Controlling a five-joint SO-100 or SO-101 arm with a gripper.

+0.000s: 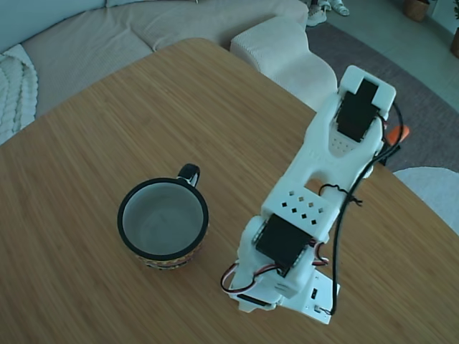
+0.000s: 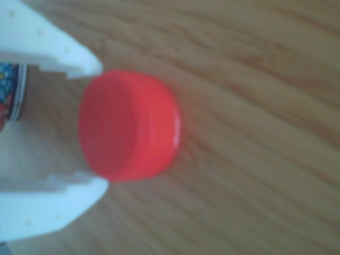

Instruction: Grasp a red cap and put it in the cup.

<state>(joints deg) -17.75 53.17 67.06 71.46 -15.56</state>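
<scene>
Close by, red cap (image 2: 127,126) between white claw (image 2: 98,127) tips, cup (image 2: 9,90) behind.

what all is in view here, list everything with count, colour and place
cap: one, bright red, lying on the table between the gripper's fingertips in the close view; not seen in the fixed view
cup: one, black rim and handle, pale grey inside, patterned outside, standing on the table left of the arm; nothing inside it
table: one, light brown wood, fills most of both views
sofa: one, pale beige, behind the table at top
rug: one, grey, on the floor at right
arm: one, white with black motors and cables, right of the cup
gripper: one, white fingers either side of the cap; whether they press it cannot be told
</scene>
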